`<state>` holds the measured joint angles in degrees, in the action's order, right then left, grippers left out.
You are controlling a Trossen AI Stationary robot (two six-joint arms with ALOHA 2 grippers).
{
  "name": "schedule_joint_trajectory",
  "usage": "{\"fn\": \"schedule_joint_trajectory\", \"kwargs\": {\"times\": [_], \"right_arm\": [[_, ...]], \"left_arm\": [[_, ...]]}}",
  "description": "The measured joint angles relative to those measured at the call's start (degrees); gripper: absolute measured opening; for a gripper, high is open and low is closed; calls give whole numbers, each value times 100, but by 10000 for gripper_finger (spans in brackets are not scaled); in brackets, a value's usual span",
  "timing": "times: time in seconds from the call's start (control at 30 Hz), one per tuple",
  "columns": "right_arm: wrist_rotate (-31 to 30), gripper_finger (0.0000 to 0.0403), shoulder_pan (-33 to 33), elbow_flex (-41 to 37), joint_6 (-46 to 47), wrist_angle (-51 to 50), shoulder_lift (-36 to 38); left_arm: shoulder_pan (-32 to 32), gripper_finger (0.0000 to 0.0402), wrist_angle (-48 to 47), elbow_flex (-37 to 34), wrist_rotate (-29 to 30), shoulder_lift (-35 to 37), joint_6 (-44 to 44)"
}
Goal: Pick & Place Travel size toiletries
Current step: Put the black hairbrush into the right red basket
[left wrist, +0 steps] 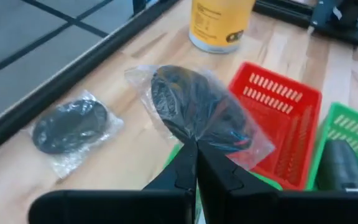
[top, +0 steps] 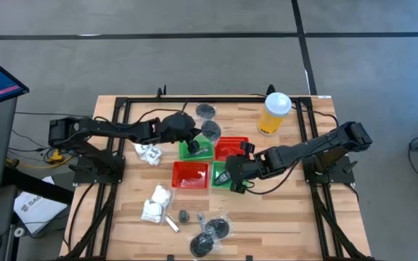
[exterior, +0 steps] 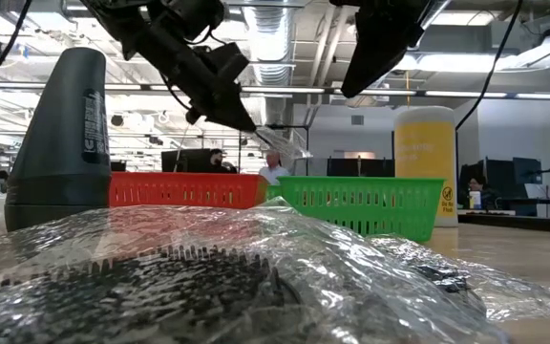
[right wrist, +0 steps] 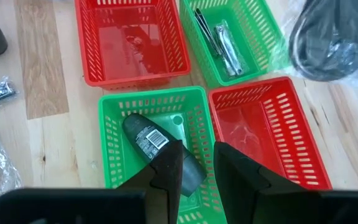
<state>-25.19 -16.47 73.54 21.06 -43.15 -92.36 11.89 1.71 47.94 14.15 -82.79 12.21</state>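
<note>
Left jaws [left wrist: 196, 163] were pressed together on the clear wrap of a dark grey disc [left wrist: 194, 111], pinching the plastic at its near edge; disc hung just beyond the tips, lifted off the table [top: 296, 217], over the back-left green basket [top: 197, 151]. Right jaws [right wrist: 196, 163] stood spread w/ nothing between them, directly above a dark bottle [right wrist: 160, 151] lying in the front-right green basket [right wrist: 110, 140]; tips well above the bottle, not touching it.

Largest to smallest, high view: table carried four mesh baskets in a 2x2 block at centre. Back-right red basket [top: 231, 148] and front-left red basket [top: 190, 175] sat beside the two green ones. In the right wrist view both red ones looked bare; the far green one held thin silvery tubes [right wrist: 224, 42]. Yellow cup [top: 275, 113] w/ white lid stood near the back right, apart from the baskets.

Other toiletries: a second wrapped disc [top: 205, 110] lay on the table at the back, near the held one. White puffy packets [top: 149, 153] sat left of the baskets, more packets [top: 156, 203] towards the front left. Two more wrapped discs [top: 210, 236] lay at the front edge, w/ a thin tube [top: 171, 222] just beside the front packets.

Low view: people showed small and far off in the room behind.
</note>
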Motion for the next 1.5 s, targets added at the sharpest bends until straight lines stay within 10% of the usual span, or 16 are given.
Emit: {"fn": "schedule_joint_trajectory", "kwargs": {"times": [1.07,1.5], "right_arm": [[-18,82,467,0,-366,509,0],[760,82,479,2,-1157,1248,0]], "left_arm": [[-2875,0,-54,-124,1387,709,-1458],[-3031,0,-632,-122,2044,733,-1327]]}}
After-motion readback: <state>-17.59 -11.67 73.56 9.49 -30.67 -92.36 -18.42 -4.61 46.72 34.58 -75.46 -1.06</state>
